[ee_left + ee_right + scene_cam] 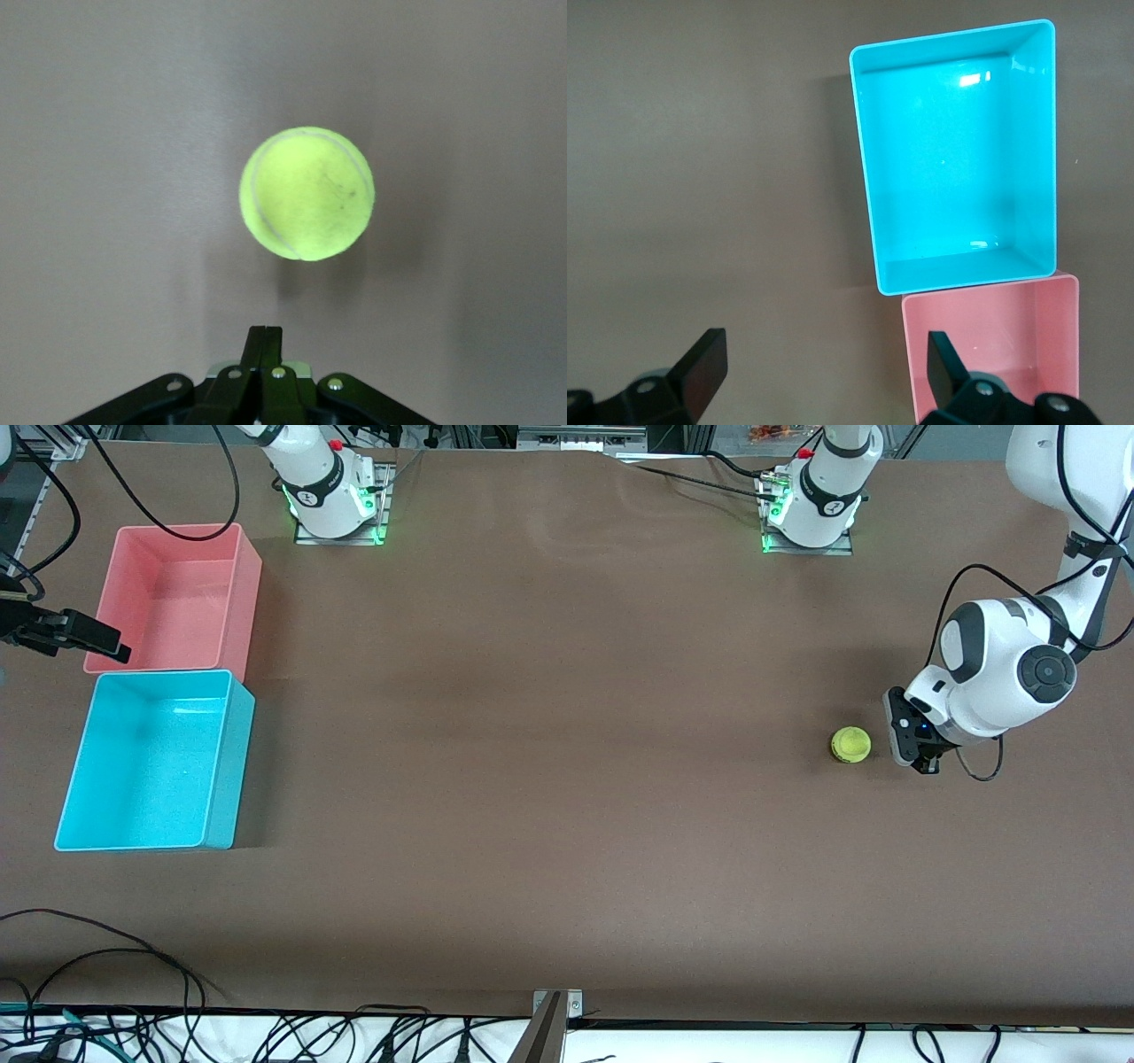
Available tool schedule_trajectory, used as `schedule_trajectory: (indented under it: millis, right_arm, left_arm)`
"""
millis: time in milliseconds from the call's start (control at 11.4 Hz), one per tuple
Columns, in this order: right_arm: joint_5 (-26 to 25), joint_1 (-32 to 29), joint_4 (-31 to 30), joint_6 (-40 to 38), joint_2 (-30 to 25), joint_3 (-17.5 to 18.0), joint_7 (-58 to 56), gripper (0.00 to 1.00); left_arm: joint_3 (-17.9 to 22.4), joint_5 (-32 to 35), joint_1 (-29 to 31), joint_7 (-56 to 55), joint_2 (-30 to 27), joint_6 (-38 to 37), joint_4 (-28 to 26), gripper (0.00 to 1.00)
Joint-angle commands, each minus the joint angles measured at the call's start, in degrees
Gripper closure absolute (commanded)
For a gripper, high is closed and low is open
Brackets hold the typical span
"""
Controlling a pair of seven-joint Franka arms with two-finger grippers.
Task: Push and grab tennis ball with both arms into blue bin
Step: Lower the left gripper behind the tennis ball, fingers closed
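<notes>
The yellow-green tennis ball (850,745) rests on the brown table toward the left arm's end. My left gripper (905,742) is low beside it, a small gap away, shut on nothing. In the left wrist view the ball (306,193) lies just ahead of the closed left gripper (264,333). The blue bin (142,762) stands empty at the right arm's end of the table. My right gripper (104,645) hangs open by the pink bin, nothing between its fingers. The right wrist view shows the right gripper (824,359) wide open, with the blue bin (948,168) past it.
An empty pink bin (177,602) touches the blue bin on the side farther from the front camera and also appears as the pink bin (992,345) in the right wrist view. Black cables (106,957) lie along the table's front edge. Bare brown table stretches between ball and bins.
</notes>
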Motion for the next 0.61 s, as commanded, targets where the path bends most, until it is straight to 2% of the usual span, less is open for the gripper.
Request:
schedule_trajectory:
  millis: [0, 527]
  right_arm:
    - [0.45, -0.08, 0.70, -0.97, -0.25, -0.12, -0.63, 0.00]
    - [0.45, -0.08, 0.70, -1.50, -0.25, 0.06, -0.71, 0.00]
  left_arm:
    - [-0.36, 1.10, 1.78, 3.27, 0.66, 3.39, -2.43, 1.00]
    - [-0.45, 0.40, 1.25, 2.49, 4.36, 8.49, -2.25, 1.00]
